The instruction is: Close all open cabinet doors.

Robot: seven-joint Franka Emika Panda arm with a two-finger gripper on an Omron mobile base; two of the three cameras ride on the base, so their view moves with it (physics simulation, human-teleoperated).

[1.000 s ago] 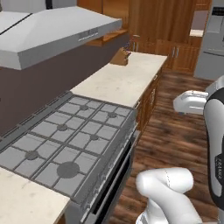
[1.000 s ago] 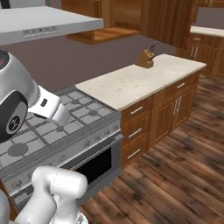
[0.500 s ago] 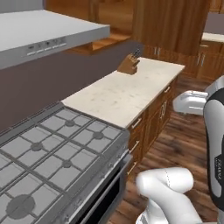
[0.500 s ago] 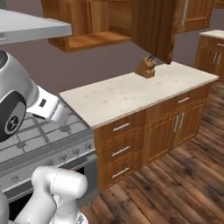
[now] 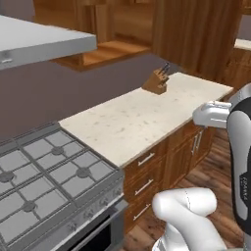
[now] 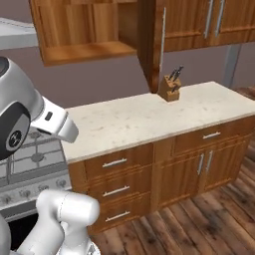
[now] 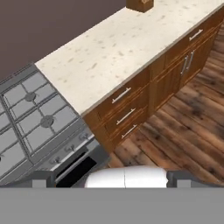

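Counter (image 6: pixel 149 117) of pale speckled stone runs across the middle of the right base view, over drawer fronts (image 6: pixel 115 163) and base cabinet doors (image 6: pixel 199 169). Toward ten o'clock in that view an open wall cabinet (image 6: pixel 82 30) shows its bare wooden shelf, and its cabinet door (image 6: pixel 152 40) swings out edge-on at twelve o'clock, silver bar handle along the edge. Closed cabinet doors (image 6: pixel 199 22) sit at one o'clock. A gas stove (image 5: pixel 44 181) lies at eight o'clock in the left base view, beneath a grey hood (image 5: pixel 39 44). A knife block (image 6: pixel 170 87) stands on the counter just below the open door. The jaws are spread.
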